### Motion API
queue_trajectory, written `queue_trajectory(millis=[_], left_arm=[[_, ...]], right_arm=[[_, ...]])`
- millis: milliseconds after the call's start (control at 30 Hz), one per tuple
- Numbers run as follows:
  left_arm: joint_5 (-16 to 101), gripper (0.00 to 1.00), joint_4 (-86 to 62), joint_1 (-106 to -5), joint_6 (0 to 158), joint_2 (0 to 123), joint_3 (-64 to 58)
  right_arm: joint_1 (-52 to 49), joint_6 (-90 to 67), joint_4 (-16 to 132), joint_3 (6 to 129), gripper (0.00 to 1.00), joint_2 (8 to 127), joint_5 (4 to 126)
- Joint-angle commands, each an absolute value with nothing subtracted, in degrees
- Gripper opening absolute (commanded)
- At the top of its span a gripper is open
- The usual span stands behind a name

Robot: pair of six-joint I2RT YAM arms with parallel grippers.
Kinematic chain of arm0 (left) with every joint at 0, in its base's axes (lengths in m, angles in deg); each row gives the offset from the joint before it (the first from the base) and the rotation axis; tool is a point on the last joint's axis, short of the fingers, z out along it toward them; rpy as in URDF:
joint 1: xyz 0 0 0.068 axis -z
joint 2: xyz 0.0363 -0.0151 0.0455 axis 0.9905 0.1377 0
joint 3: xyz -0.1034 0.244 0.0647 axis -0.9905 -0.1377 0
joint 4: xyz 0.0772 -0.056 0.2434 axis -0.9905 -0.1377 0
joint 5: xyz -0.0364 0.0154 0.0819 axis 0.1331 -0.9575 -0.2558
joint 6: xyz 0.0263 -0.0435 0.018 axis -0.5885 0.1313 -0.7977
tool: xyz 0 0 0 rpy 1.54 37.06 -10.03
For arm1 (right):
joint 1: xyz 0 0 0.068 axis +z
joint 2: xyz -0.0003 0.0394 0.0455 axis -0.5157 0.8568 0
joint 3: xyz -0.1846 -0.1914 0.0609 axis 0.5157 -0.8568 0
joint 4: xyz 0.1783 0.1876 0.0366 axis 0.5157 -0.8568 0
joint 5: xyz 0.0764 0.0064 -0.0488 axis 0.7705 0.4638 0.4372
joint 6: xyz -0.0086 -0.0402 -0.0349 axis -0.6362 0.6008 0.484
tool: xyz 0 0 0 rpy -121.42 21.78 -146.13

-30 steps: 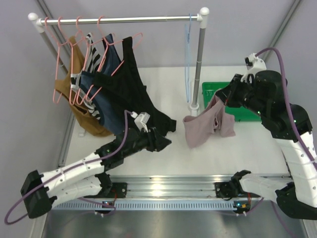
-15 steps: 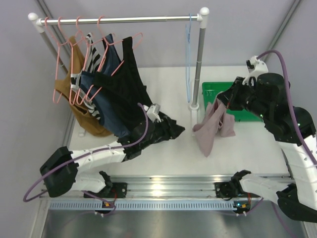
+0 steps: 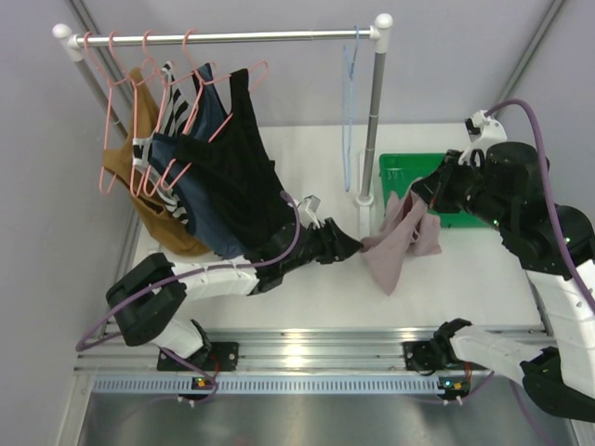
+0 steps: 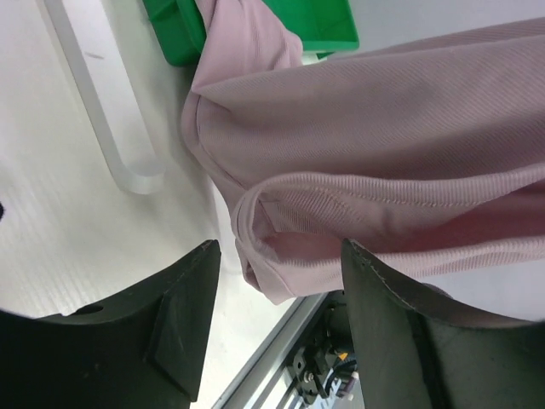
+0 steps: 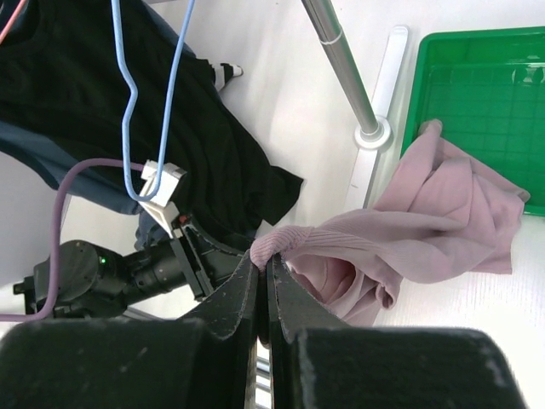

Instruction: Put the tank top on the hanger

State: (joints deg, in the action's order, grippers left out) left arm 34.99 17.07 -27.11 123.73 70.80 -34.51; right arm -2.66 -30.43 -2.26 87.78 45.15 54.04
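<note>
- Right wrist view: right gripper point(image 5: 264, 260) pinched shut on a fold of the tank top point(image 5: 443, 230), which droops onto the table point(image 5: 281, 85) by the green tray point(image 5: 477, 77).
- The left gripper point(image 4: 281, 256) gapes wide, empty, the hem right before its spread fingers.

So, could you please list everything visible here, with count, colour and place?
tank top: one, mauve-pink, partly lifted, by the tray
hanger: one, light blue, rail's right end
pink hangers: about four, rail's left end
black tank top: one, hanging at left
navy top: one, beside the black one
striped garment: one, black-white, behind them
brown garment: one, far left
tray: one, green, table's right
rail: one, silver, at back
table: one, white
left pincer: open, at the tank top's lower edge
right pincer: shut on the tank top's upper fold
</note>
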Motion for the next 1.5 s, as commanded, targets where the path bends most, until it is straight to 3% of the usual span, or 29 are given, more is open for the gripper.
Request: queue_trajectory(millis=[0, 400, 533, 600, 667, 700, 1067, 1467], left_arm=[[37.99, 0.63, 23.92, -26.8, 125.9, 72.98, -32.17], [42.12, 0.61, 24.45, -26.89, 124.59, 81.07, -27.51], [43.27, 0.54, 24.18, -26.89, 124.41, 81.87, -27.25], [43.79, 0.35, 24.1, -26.89, 124.06, 81.7, -27.34], [44.15, 0.06, 22.79, -27.24, 122.58, 80.91, -27.25], [43.97, 0.0, 21.04, -27.42, 121.52, 78.82, -26.9], [32.11, 0.0, -17.81, -27.59, 97.54, 52.8, -9.51], [36.06, 0.0, -36.36, -27.59, 87.24, 50.32, 17.04]], right_arm=[[-1.69, -29.94, -0.31, 88.65, 0.0, 44.05, 53.66], [-1.69, -29.06, -1.19, 89.18, 0.0, 44.48, 53.4], [-1.69, -28.97, -1.63, 89.44, 0.0, 44.4, 53.13], [-1.69, -28.88, -1.63, 89.36, 0.0, 44.4, 53.22], [-1.78, -28.53, -1.63, 89.44, 0.0, 44.4, 53.22], [-1.69, -28.18, -2.24, 89.62, 0.0, 44.48, 52.96], [-1.78, -22.03, -1.99, 100.77, 0.0, 46.15, 53.12], [-1.69, -19.91, 8.74, 111.5, 0.0, 48.44, 62.8]])
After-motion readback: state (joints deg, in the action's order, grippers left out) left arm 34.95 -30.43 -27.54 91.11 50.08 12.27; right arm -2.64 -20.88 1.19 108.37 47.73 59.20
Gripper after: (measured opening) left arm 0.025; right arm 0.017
